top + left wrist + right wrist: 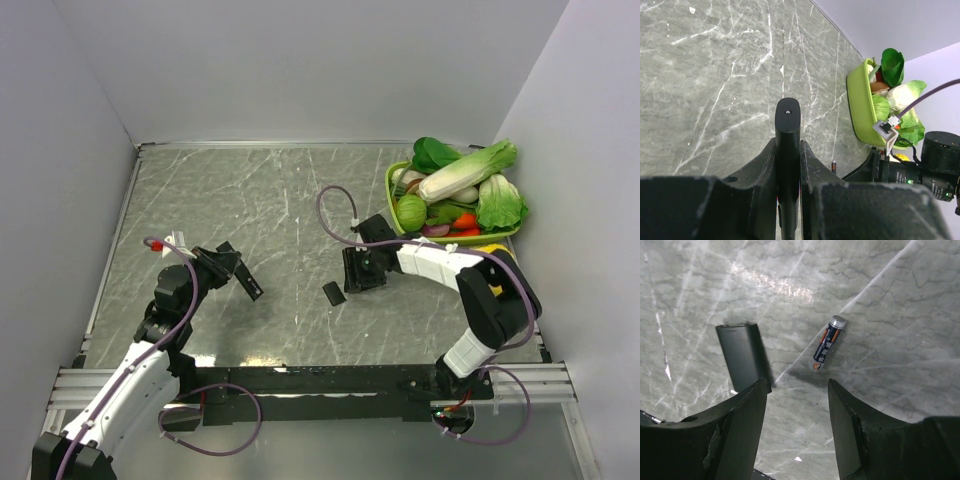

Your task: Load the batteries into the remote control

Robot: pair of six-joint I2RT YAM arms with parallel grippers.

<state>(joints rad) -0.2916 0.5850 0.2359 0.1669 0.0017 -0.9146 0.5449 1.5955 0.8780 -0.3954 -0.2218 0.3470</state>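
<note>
The remote control, a slim black bar, is clamped edge-on between the fingers of my left gripper and juts out past the tips. In the top view it hangs over the left of the table, held by the left gripper. One battery, a small cylinder with an orange and dark label, lies on the marble just beyond my right gripper. That gripper is open, with nothing between its fingers. The same battery shows small in the left wrist view.
A flat black cover piece lies on the table left of the battery, by the right gripper's left finger, and also shows from above. A green basket of toy vegetables stands at the back right. Grey walls enclose the table.
</note>
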